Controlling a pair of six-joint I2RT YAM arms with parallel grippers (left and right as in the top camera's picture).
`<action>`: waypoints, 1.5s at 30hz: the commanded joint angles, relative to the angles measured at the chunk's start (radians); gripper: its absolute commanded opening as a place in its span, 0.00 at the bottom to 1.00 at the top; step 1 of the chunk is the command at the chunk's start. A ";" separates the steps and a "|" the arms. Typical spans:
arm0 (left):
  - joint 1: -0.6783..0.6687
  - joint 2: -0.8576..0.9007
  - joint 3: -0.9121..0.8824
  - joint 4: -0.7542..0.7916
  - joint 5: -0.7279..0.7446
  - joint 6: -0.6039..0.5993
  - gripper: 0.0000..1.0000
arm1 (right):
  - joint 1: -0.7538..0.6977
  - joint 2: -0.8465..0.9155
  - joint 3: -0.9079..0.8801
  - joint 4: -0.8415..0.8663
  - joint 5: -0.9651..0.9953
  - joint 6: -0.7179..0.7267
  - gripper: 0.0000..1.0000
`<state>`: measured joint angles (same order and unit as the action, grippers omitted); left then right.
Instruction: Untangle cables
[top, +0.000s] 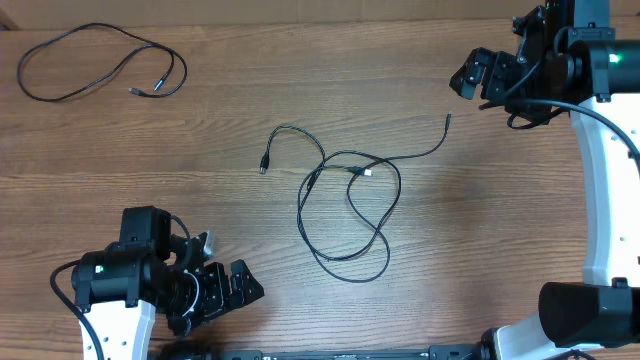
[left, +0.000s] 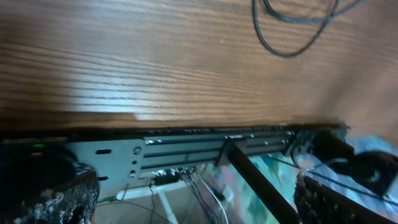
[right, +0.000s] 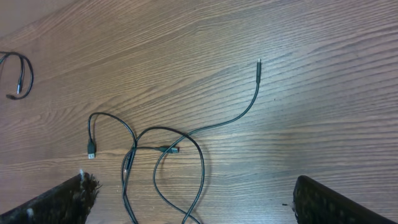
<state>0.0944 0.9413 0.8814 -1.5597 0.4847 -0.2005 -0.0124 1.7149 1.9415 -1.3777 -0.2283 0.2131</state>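
Observation:
Two thin black cables (top: 377, 232) lie looped over each other in the middle of the table. One plug (top: 264, 165) points toward the front, a long end (top: 447, 118) runs off to the upper right, and a silver-tipped plug (top: 366, 174) sits inside the loops. A third cable (top: 150, 43) lies alone at the far left. My left gripper (top: 235, 288) is open at the front edge, well left of the tangle. My right gripper (top: 472, 75) is open at the far right, above the table. In the right wrist view the tangle (right: 202, 168) lies between the open fingers (right: 62, 202), untouched.
The left wrist view looks along the table's front edge (left: 186, 134), with a metal rail and loose wiring below it; only the bottom of a cable loop (left: 283, 55) shows. The right arm's white base (top: 605, 200) stands along the right side.

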 joint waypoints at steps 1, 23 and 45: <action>-0.004 -0.008 0.096 0.024 -0.089 -0.041 1.00 | 0.002 -0.013 0.023 0.004 0.003 0.000 1.00; -0.004 -0.028 0.401 -0.061 -0.442 -0.143 1.00 | 0.002 -0.013 0.023 0.004 0.003 0.000 1.00; -0.004 -0.027 0.404 0.134 -0.462 -0.174 1.00 | 0.002 -0.013 0.023 0.004 0.003 0.000 1.00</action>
<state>0.0929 0.9207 1.2762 -1.4235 -0.0105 -0.3653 -0.0120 1.7149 1.9415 -1.3773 -0.2291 0.2127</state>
